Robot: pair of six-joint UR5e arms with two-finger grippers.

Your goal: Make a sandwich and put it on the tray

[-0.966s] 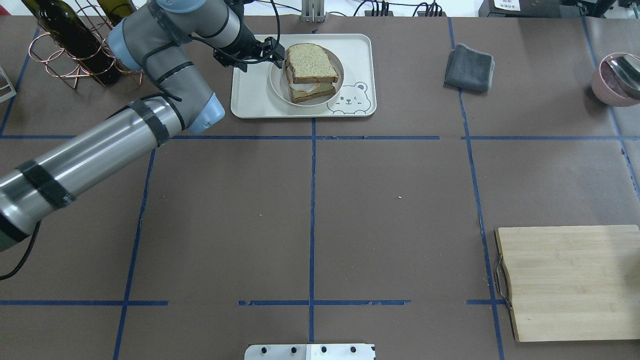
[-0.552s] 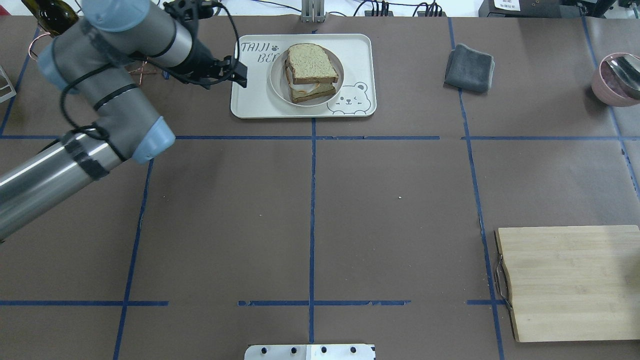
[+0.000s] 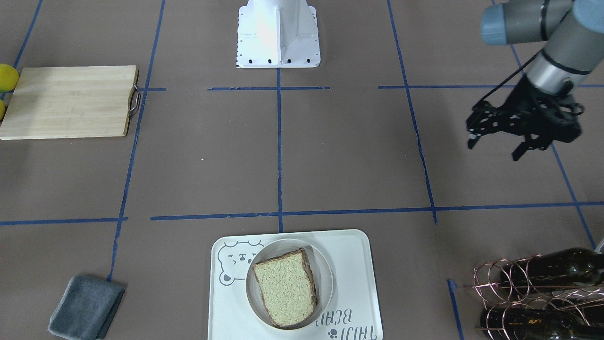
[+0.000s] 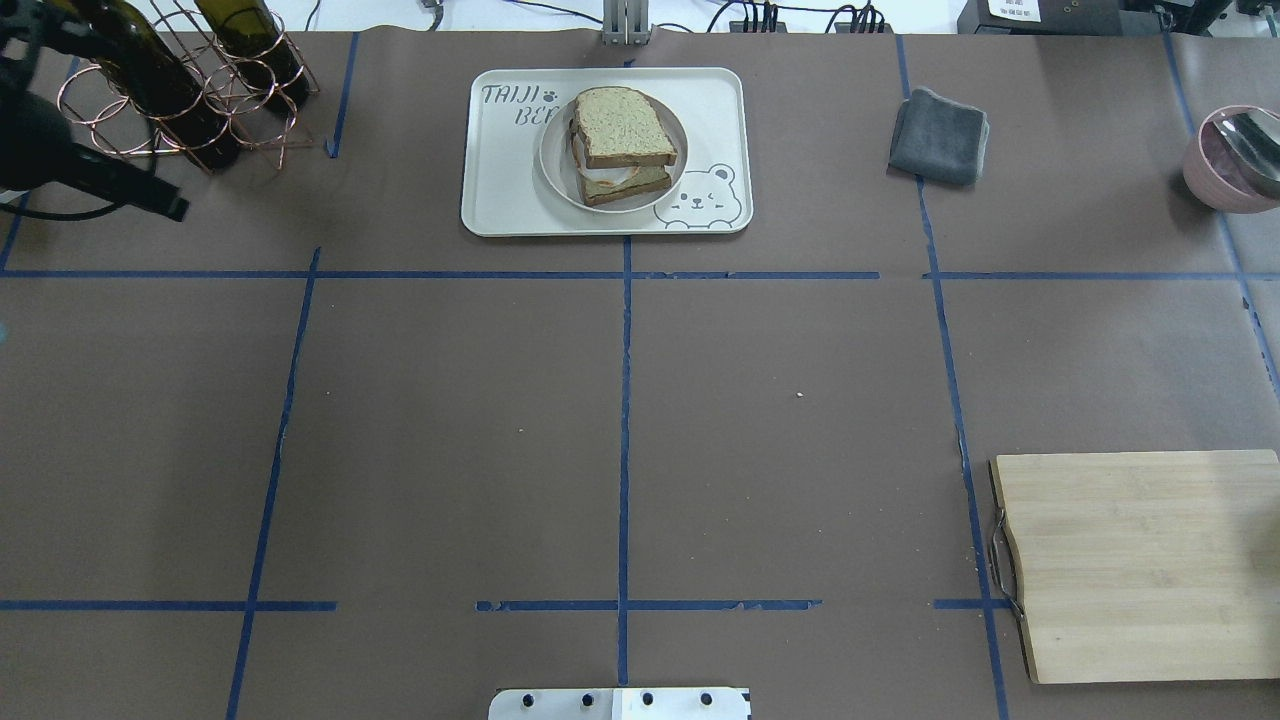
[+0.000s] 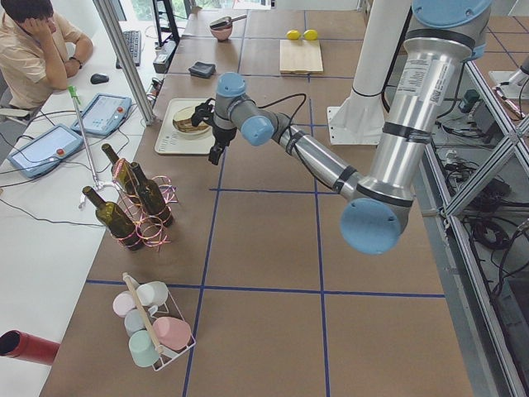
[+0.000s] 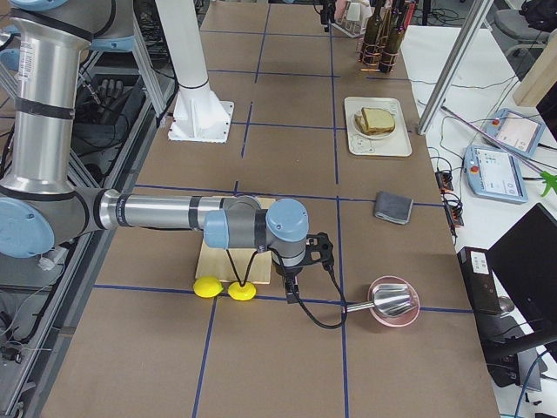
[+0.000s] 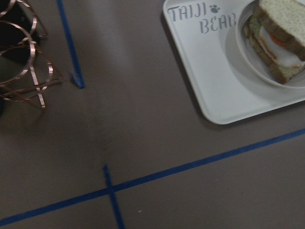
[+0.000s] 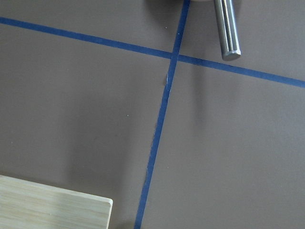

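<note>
Basically done: brown-papered table (image 4: 620, 400), blue tape grid (image 4: 625, 350), operators' desk (image 5: 41, 215) beyond far edge. Tray (image 4: 500, 195) sits mid far edge, round plate (image 4: 553, 155) on it, sandwich (image 4: 620, 125) stacked on plate. Left gripper (image 3: 493, 148) hovers empty, fingers apart, toward far-left corner, sandwich to its right; nearer arm. Right gripper (image 6: 291, 280) at right edge, open.

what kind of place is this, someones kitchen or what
Most likely a robotics lab, not a kitchen: the left arm stands at a table gridded with blue tape, and a man sits beside it with teach pendants.
</note>
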